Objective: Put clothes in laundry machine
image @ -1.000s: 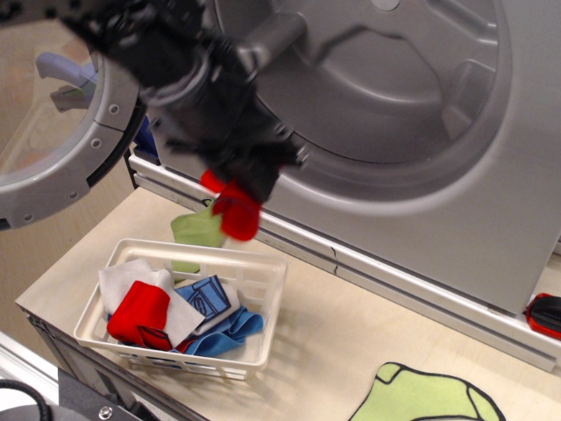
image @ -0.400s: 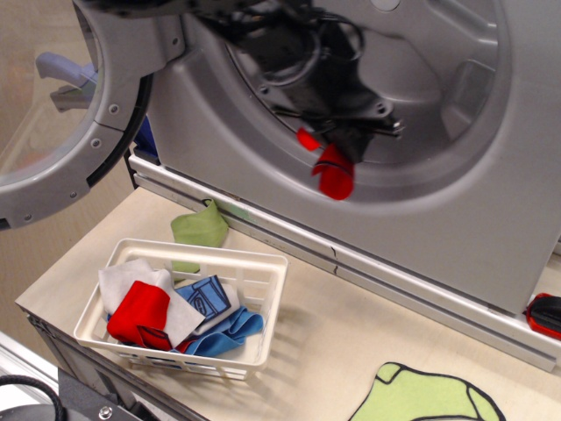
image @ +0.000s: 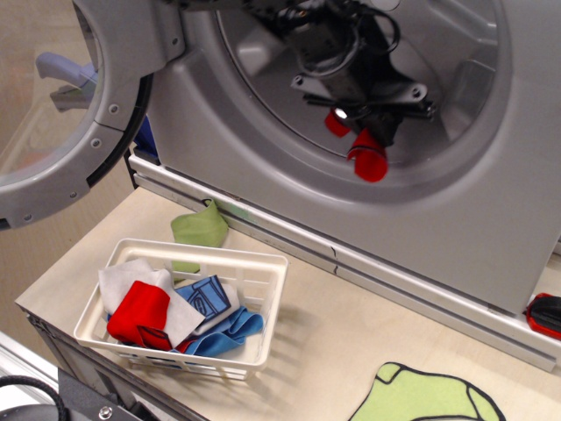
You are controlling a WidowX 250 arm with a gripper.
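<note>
Clothes lie nearest, in the white basket [image: 263,303] at the table's front left: a red piece [image: 140,314] on top of a white one [image: 118,282], and two blue ones [image: 215,324] beside them toward the right. Just behind the basket an olive garment [image: 200,228] lies loose on the pale wood table [image: 333,342], close to the foot of the machine [image: 491,219]. A green mat with a dark outline [image: 429,395] pokes in at the front right edge, and something red and black [image: 545,314] sits at the far right against the machine. The round door [image: 61,114] stands swung open to the left. Farthest in, my gripper [image: 368,145] reaches inside the drum mouth, my fingers clamped on a red garment [image: 368,162], which hangs down from them, long axis near upright, lower end tilted right.
</note>
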